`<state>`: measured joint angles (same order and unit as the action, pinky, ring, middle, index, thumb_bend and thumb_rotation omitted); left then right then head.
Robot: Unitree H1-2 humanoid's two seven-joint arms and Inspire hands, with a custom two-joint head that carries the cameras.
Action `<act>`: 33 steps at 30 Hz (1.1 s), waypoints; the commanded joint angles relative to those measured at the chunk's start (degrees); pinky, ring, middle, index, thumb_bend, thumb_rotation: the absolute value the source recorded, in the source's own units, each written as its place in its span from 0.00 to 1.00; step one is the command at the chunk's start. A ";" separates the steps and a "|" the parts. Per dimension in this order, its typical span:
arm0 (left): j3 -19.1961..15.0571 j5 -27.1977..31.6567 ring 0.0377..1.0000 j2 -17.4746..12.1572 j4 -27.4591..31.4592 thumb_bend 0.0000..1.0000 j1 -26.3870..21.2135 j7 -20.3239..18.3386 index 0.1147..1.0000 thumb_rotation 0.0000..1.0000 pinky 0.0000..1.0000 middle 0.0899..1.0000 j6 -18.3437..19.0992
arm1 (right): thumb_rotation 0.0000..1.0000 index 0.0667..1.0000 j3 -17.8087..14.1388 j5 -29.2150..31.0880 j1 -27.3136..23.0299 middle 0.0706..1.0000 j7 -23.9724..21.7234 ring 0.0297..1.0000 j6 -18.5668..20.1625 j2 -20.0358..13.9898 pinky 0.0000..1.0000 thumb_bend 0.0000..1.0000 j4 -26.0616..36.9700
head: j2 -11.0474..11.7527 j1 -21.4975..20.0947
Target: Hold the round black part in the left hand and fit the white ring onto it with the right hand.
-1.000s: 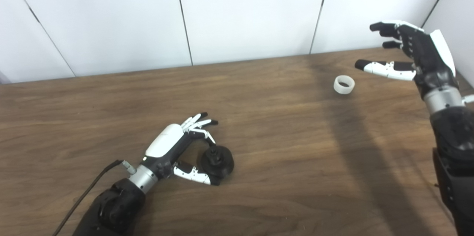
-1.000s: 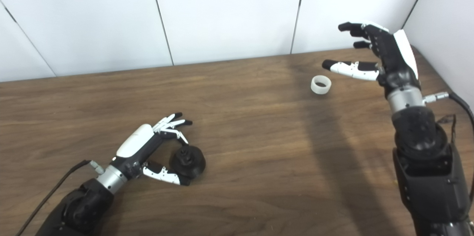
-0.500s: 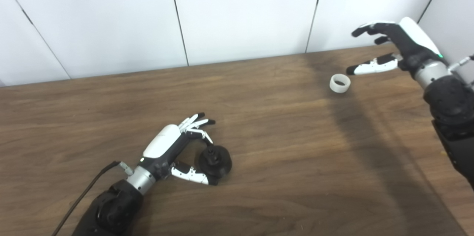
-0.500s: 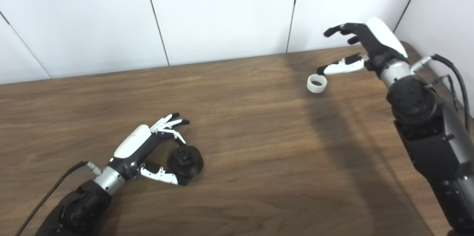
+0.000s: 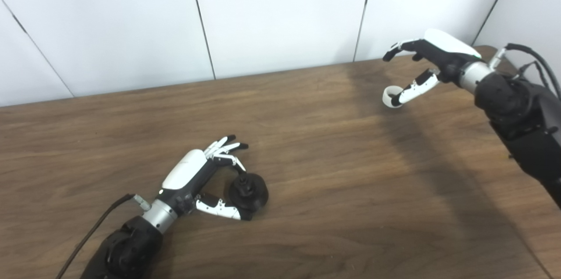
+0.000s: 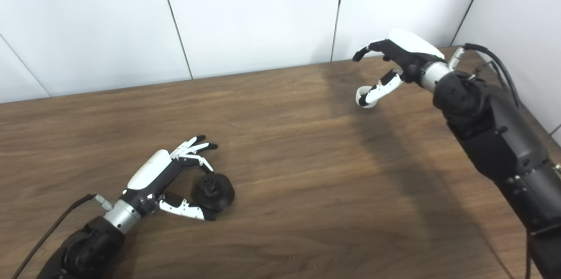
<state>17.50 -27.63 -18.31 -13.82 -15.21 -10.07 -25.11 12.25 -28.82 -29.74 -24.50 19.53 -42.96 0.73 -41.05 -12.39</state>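
Because the white ring [image 5: 389, 95] is small, thin-walled and looks like smooth plastic, I judge that it is light and stiff and can slip or roll away when it is pushed. The best hold is probably across its outer wall, with the thumb on one side and a finger on the other. It lies near the far right corner of the table [image 5: 333, 209], and the thumb of the right hand [image 5: 427, 58] covers part of it. This hand is spread above it and does not grasp it yet.

The round black part [image 5: 248, 189] looks heavier and rigid, with a knob on top. It sits toward the near left of the table, and the left hand [image 5: 206, 176] curls around it; I cannot tell if the grip is really closed.

In the right eye view more of the right forearm and its cable [image 6: 493, 62] is visible. In the left eye view the ring's open rim shows a little more clearly.
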 commanded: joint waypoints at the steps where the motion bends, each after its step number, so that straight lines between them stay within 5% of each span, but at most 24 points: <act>1: -0.46 0.66 1.00 -1.24 0.50 0.52 -1.10 0.64 0.42 0.05 1.00 0.88 -1.57 | 0.17 0.73 0.00 -1.59 -3.53 0.89 0.22 0.92 -1.92 -1.23 0.79 0.92 -1.05 | 0.12 -0.10; 14: -0.11 0.94 1.00 -2.00 1.63 0.52 -0.43 0.48 0.42 0.05 1.00 0.88 -1.60 | 0.13 0.72 2.67 -6.09 -5.30 0.89 0.49 0.95 -3.87 0.18 0.83 0.93 -7.30 | 0.43 -0.51; 33: -0.01 1.57 1.00 -2.23 2.26 0.52 0.30 0.13 0.42 0.05 1.00 0.88 -1.68 | 0.11 0.72 1.36 -7.62 -5.65 0.89 2.92 0.94 -7.17 1.11 0.82 0.86 -12.40 | 1.15 -1.15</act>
<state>17.67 -26.73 -19.31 -13.15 -14.59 -10.24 -25.47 15.02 -36.22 -32.59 -23.32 13.70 -40.66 -12.56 -39.81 -13.62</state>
